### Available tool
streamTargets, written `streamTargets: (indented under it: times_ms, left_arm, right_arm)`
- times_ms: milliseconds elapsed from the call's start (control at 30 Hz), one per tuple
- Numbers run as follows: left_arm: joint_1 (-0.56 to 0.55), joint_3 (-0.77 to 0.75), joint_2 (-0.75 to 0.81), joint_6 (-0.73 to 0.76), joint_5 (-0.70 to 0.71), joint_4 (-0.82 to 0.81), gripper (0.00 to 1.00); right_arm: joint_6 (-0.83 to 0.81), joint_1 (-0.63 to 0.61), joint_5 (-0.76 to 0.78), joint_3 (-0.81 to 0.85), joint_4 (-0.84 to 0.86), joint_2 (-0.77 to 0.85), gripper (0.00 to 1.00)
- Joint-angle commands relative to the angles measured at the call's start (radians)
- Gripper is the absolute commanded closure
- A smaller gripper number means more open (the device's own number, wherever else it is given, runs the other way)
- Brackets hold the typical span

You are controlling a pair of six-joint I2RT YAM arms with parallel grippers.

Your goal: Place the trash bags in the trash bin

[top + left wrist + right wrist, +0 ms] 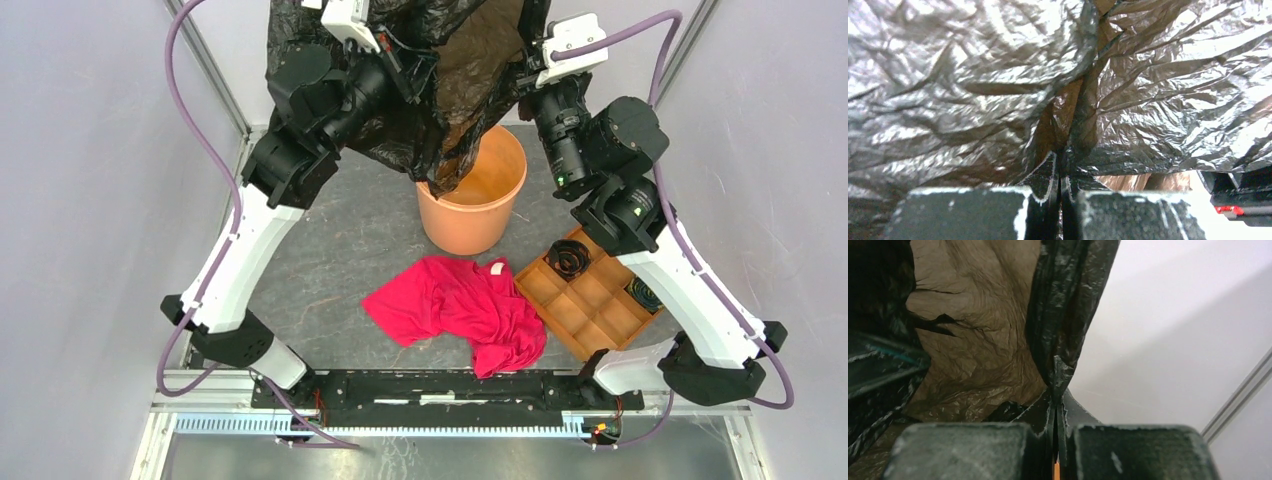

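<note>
black film of the trash bag (405, 135) hangs high between both arms, spread above the trash bin (475, 228). the left gripper (1063, 192) is pinched tight on a fold of the film, and the right gripper (1055, 437) is clamped the same way on the bag's other edge. the bag's lowest corner dips over the bin's mouth at its near-left rim. it may already be just inside, though the overhead view does not settle that. so the lift and the lining-up look done. what is left, as i judge it: lower the bulk into the bin and let go. a red garment (455, 300) and a brown tray (590, 300) lie nearer the bases.
</note>
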State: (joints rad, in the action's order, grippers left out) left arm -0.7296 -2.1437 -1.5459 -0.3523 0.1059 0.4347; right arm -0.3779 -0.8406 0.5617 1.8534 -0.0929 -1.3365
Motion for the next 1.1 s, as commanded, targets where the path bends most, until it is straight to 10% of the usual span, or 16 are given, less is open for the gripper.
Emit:
streamTargets:
  times_ms: [0,367,1067]
  left_arm:
    - [0.041,-0.057,-0.071,-0.111,-0.268,-0.128,0.98]
    - [0.042,-0.232,-0.345,-0.336,-0.594,-0.319,0.98]
    - [0.119,0.035,-0.263,-0.357,-0.519,-0.325,0.98]
  right_arm:
    - [0.058,0.038,-0.106,-0.011,-0.020,0.016,1.00]
    - [0.198,0.168,-0.245,-0.039,-0.055,0.028,1.00]
    - [0.520,0.384,-0.759,-0.213,0.021,0.018,0.86]
